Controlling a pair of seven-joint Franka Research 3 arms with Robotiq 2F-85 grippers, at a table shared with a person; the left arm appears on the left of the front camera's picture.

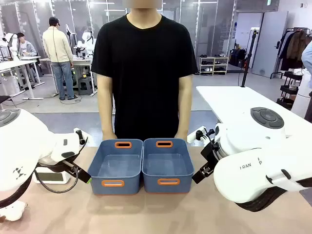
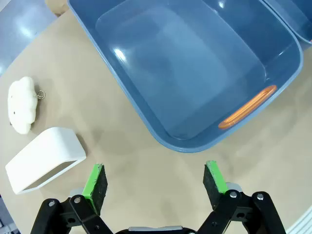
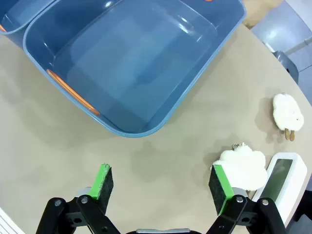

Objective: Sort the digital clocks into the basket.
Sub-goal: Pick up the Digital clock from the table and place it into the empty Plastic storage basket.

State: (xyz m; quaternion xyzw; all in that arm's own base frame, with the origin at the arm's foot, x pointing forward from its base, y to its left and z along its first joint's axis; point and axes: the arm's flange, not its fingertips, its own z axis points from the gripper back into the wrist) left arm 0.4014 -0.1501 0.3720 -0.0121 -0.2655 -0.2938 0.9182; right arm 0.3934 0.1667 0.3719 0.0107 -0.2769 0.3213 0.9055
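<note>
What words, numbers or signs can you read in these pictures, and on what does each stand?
"FRAN": on the white casing of the right arm; the letters after it are cut off.
Black mark on the left arm: too blurred to read.
Face of the digital clock: no digits can be read.

Two white clocks [image 2: 44, 158] outside empty blue baskets [image 1: 130, 185]

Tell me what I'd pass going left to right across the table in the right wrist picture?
Corner of one blue tub → second blue tub → fluffy white plush toy with a chain → white digital clock. The smaller plush sits above the clock, so its place is unclear.
</note>
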